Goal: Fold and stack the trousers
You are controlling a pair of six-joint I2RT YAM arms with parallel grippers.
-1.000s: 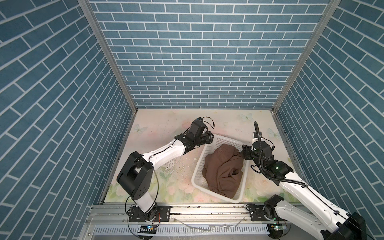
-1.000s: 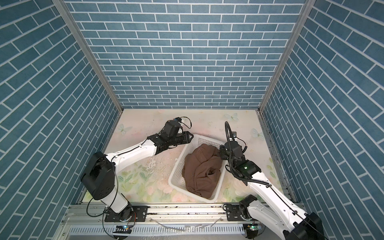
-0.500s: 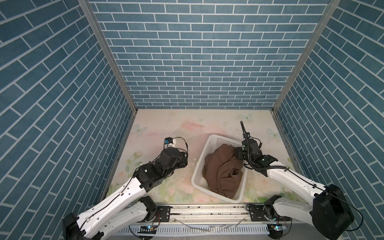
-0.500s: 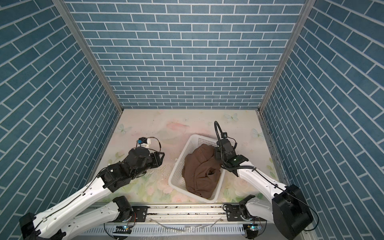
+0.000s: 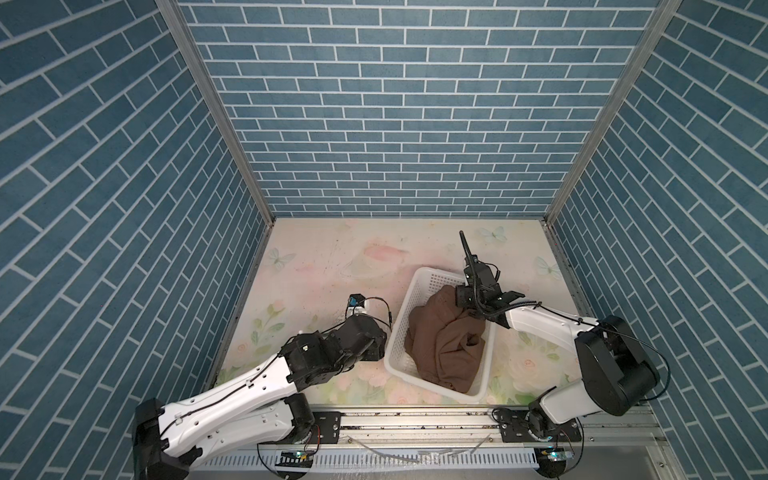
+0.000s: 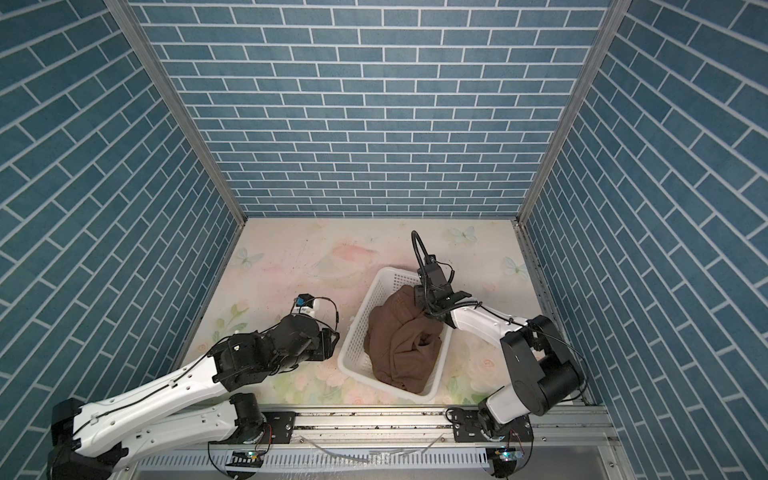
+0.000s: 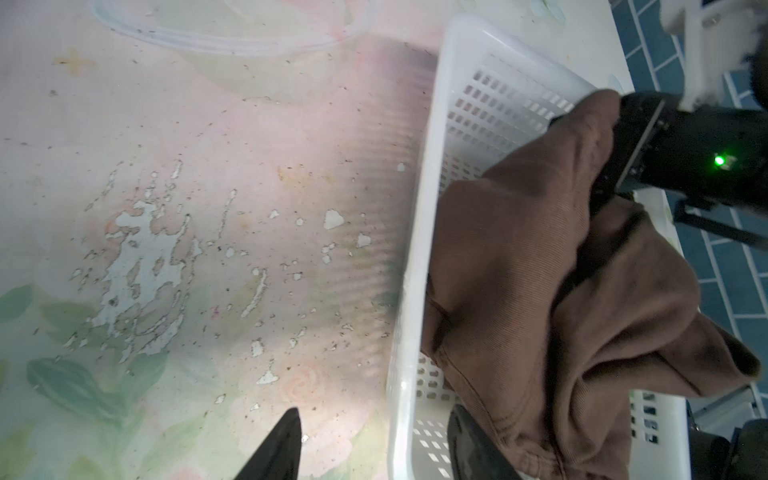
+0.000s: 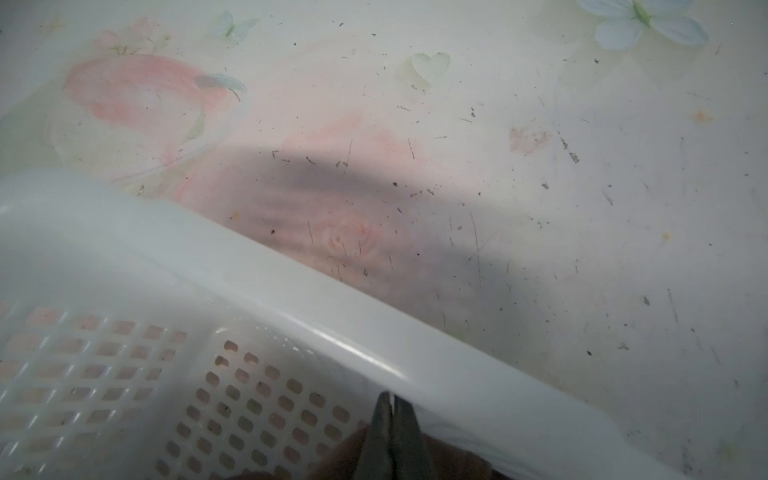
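Dark brown soft-cloth trousers [image 5: 444,345] lie crumpled, not folded, in the white perforated plastic basket [image 5: 395,332] on the pale floral-print tabletop [image 5: 332,266], right of centre in both top views. At the basket's left wall the left gripper [image 7: 374,415] is open, jaws still short of the rim and above it, neither finger inside the basket. At the far rim the right gripper [image 8: 390,405] has its fingers pressed together against the trousers' top fold; can't tell if cloth is pinched between them.
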